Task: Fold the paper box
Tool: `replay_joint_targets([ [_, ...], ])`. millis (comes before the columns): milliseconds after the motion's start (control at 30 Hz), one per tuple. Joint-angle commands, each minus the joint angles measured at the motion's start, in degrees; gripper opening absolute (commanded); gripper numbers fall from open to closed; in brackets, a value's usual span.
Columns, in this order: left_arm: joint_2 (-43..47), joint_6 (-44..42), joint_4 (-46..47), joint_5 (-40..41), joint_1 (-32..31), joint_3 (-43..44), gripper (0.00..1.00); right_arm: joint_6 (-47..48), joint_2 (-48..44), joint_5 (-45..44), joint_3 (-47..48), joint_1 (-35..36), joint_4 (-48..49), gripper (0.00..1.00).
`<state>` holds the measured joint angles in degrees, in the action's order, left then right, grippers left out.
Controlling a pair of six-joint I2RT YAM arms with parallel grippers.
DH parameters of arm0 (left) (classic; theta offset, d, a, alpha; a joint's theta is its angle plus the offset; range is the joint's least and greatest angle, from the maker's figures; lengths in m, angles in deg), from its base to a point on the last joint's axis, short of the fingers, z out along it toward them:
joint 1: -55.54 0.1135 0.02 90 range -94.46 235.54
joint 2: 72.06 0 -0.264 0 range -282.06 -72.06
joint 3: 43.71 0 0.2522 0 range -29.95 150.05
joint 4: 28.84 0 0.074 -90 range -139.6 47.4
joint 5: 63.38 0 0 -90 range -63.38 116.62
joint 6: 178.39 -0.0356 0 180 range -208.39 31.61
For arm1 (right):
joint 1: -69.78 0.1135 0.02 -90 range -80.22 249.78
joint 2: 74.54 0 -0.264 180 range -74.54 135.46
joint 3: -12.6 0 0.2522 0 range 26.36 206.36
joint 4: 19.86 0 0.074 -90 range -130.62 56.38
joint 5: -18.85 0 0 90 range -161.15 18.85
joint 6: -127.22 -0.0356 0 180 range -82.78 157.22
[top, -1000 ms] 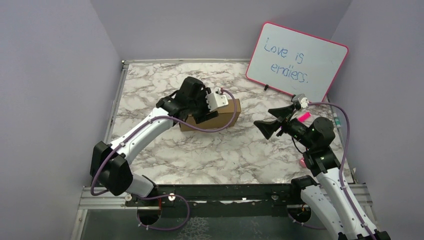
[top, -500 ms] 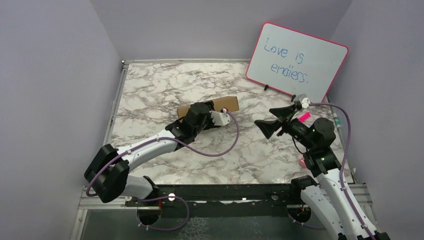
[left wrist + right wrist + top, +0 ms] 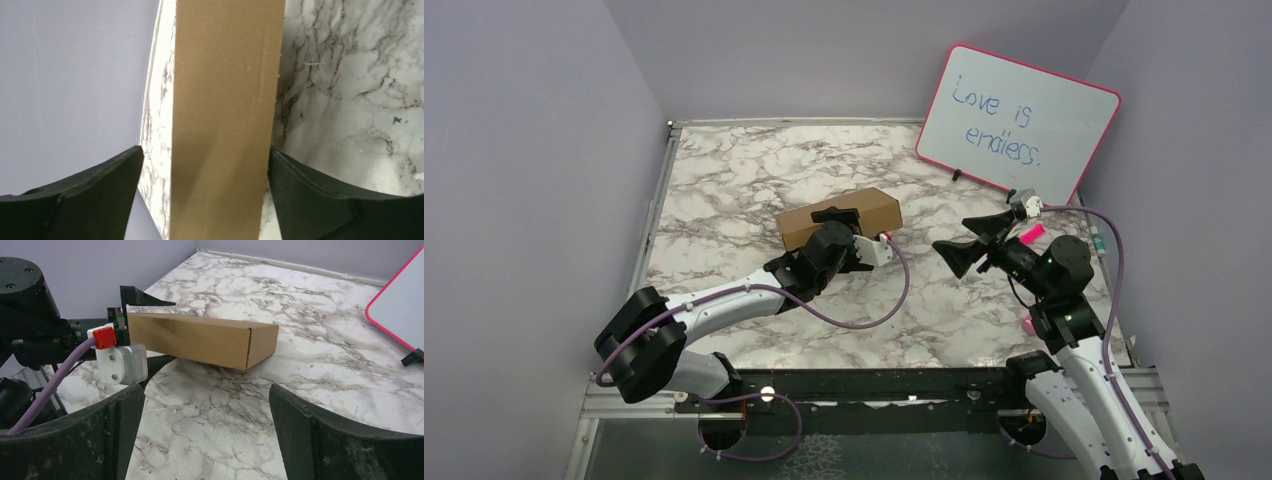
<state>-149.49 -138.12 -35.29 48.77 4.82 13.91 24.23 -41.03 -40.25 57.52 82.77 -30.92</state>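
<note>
The plain brown cardboard paper box (image 3: pixel 872 208) lies on the marbled white desk (image 3: pixel 724 180), long axis left-right, between my nearer left end effector's (image 3: pixel 206 150) parted, unclamped fingers; my right end effector (image 3: pixel 954 235) hangs wide open, well apart rightward.

Top external: high, behind the arm bases, tilted down toward 12 o'clock. It takes in the whole bench (image 3: pixel 724 180), with the paper box (image 3: pixel 869 207) mid-frame and the whiteboard (image 3: pixel 1019 120) at 1 o'clock. Left wrist: very near, looks along the paper box (image 3: pixel 225 125) between the left fingers (image 3: pixel 90 200). Right wrist: low, further off, faces about 10 o'clock over the right fingers (image 3: pixel 320 440). All three views share the paper box; top and right wrist also share the whiteboard.
</note>
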Motion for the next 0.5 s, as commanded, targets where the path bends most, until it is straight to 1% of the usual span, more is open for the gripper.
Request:
replay_joint_targets([
  [0,2.6,2.9,-5.0,-3.2,-1.0,1.1,0.98,0.7,-0.2,-1.2,-0.3,-0.2,-0.7,1.0],
  [200,5.6,8.3,-11.6,-9.6,-1.2,2.1,0.99,0.8,-0.1,-1.6,-0.1,-0.2,-1.1,1.0],
  [400,8.4,12.2,-18.4,-22.4,-1.2,3.9,0.99,0.9,0.4,-1.9,0.6,-0.2,-2.2,1.0],
  [467,9.1,13.8,-20.0,-24.9,-1.2,3.6,0.99,1.2,0.5,-2.0,1.0,-0.3,-2.6,1.0],
])
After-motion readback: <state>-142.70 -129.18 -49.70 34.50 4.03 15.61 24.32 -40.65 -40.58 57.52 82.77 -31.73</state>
